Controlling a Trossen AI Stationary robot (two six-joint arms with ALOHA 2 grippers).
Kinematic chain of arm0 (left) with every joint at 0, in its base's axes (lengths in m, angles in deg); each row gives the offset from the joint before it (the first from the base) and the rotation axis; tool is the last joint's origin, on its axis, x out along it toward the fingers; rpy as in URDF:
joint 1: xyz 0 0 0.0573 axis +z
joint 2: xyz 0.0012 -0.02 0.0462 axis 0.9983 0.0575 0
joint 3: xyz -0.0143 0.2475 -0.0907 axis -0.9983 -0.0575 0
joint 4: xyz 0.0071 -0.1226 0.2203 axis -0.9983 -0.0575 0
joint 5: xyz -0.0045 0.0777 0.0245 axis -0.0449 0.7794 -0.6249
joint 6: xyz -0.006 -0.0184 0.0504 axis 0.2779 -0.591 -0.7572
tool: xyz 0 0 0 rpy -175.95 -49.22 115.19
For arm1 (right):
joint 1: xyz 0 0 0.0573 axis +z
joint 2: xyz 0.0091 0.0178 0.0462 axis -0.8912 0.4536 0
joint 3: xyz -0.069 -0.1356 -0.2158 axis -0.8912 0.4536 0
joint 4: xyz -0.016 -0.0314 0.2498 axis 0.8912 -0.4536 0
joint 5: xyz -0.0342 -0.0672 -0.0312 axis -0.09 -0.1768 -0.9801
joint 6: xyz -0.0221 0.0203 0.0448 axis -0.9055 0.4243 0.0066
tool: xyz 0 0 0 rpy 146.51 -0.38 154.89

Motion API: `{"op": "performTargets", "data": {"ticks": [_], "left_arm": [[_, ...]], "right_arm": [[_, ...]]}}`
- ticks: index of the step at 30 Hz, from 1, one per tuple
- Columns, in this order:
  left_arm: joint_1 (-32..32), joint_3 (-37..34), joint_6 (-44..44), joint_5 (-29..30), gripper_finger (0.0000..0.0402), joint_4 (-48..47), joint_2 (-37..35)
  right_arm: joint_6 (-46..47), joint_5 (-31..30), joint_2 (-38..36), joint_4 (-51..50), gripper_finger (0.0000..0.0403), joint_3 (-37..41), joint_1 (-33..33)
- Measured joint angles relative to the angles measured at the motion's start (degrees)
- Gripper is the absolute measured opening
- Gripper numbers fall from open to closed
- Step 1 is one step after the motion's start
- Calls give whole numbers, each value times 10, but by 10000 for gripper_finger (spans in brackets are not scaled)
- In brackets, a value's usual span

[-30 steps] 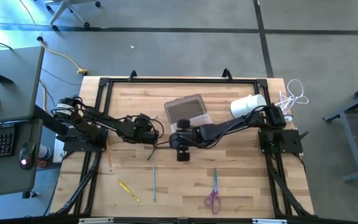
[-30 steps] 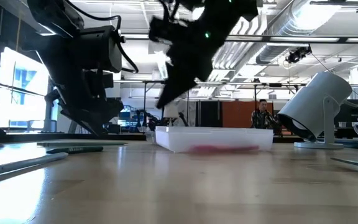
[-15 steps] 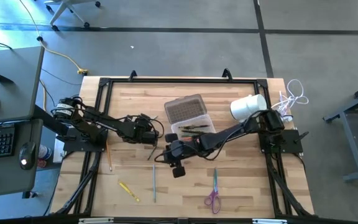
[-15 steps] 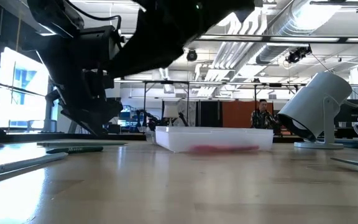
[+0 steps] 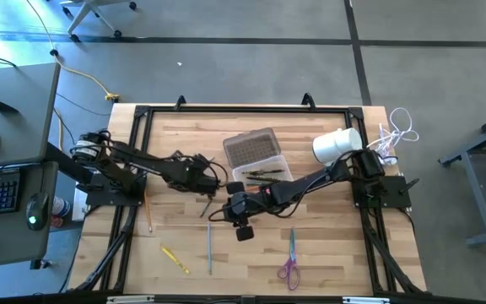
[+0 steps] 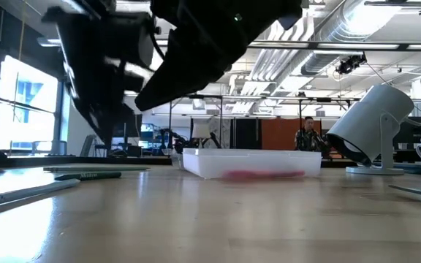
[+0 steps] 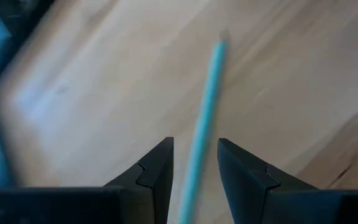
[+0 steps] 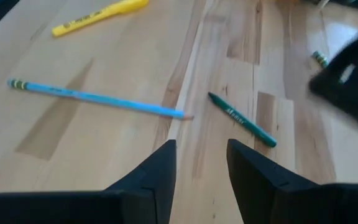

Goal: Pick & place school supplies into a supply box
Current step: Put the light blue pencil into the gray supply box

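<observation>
My left tool (image 7: 194, 163) is blurring, parted around a thin blue pencil (image 7: 205, 106). My right tool (image 8: 201, 163) is hovering open, empty. The clear box (image 5: 258, 165) is sitting mid-table (image 5: 336, 253).

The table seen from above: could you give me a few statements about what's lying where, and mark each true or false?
1. The scissors lie inside the supply box. False: they lie on the bare wood near the table's front edge, well apart from the box.
2. The supply box is open, with its lid folded back. True.
3. A blue pencil and a green pen lie on the wood ahead of the right gripper. True.
4. The right gripper is holding the yellow marker. False: its fingers are open and empty; the marker lies on the table.
5. The white cylinder lies at the table's left end. False: it is at the back right, beside the right arm's base.
</observation>
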Motion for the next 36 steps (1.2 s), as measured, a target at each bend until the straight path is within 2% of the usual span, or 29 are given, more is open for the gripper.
{"op": "performTargets", "data": {"ticks": [6, 8, 10, 14, 16, 20, 24, 31, 36], "left_arm": [[-21, 107, 65, -4, 159, -303, -15], [-43, 137, 101, -6, 159, -362, -21], [-69, 151, 133, -12, 159, -395, -28], [-134, 152, 153, -18, 159, -386, -55], [-167, 140, 197, 4, 159, -383, -61], [-234, 79, 274, 43, 159, -341, -86], [-259, -3, 260, 54, 159, -214, -112], [-244, -156, 183, 71, 158, 54, -183], [-198, -231, 103, 67, 158, 176, -247]], "right_arm": [[6, 0, 0, -14, 126, 0, 3], [7, 0, 0, -20, 126, 0, 3], [17, 0, 0, -19, 126, 0, 4], [40, 5, 0, -21, 126, 0, 4], [41, 5, 0, -22, 126, 0, 6], [41, 5, 0, -23, 126, 0, 12], [41, 5, 0, -22, 126, 0, 18], [39, 6, 0, -20, 126, 0, 20], [36, 8, 0, -19, 126, 0, 20]]}}
